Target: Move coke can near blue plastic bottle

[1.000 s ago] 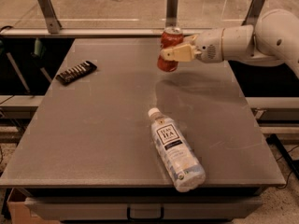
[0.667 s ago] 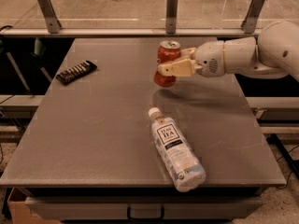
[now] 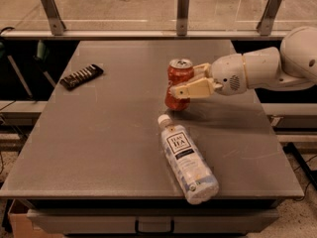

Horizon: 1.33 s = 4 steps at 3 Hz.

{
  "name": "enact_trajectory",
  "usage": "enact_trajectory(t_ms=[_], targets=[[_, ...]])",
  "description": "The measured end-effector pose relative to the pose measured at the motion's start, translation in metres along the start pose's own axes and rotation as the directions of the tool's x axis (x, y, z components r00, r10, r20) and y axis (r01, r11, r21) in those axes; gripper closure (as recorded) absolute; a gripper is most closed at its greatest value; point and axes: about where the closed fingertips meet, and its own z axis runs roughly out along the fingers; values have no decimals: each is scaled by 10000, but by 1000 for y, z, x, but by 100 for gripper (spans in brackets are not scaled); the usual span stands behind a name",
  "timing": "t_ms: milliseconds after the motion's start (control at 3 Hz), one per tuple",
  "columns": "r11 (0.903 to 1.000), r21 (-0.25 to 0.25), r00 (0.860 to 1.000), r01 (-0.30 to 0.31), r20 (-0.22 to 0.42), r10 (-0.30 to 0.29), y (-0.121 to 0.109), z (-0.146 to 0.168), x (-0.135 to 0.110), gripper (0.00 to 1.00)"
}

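The red coke can (image 3: 176, 78) with a silver top is held upright in my gripper (image 3: 184, 82), whose cream fingers (image 3: 193, 89) close around its right side. The can's base is just above or on the table, right behind the white cap of the blue plastic bottle (image 3: 187, 158). The bottle lies on its side near the table's front edge, cap pointing away from the front, "TEA" label up. My white arm comes in from the right.
A flat black bar-shaped packet (image 3: 81, 76) lies at the table's left. The grey table (image 3: 99, 148) has a railing with metal posts (image 3: 183, 11) behind it, and a drawer handle below the front edge.
My gripper has carried the coke can forward and down, from the back of the table to a spot just behind the bottle's cap. The bottle and packet have not moved.
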Motion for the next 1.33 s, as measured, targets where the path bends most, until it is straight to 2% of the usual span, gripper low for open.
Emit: enact_trajectory(t_ms=[333, 667, 1000, 1333], targets=[[9976, -615, 9988, 310, -356, -332, 17, -5, 8, 83], [9939, -967, 9967, 536, -561, -592, 27, -12, 13, 60], [9910, -1174, 9950, 637, -696, -722, 32, -19, 20, 35], [9888, -1350, 9943, 641, -758, -748, 31, -22, 27, 5]])
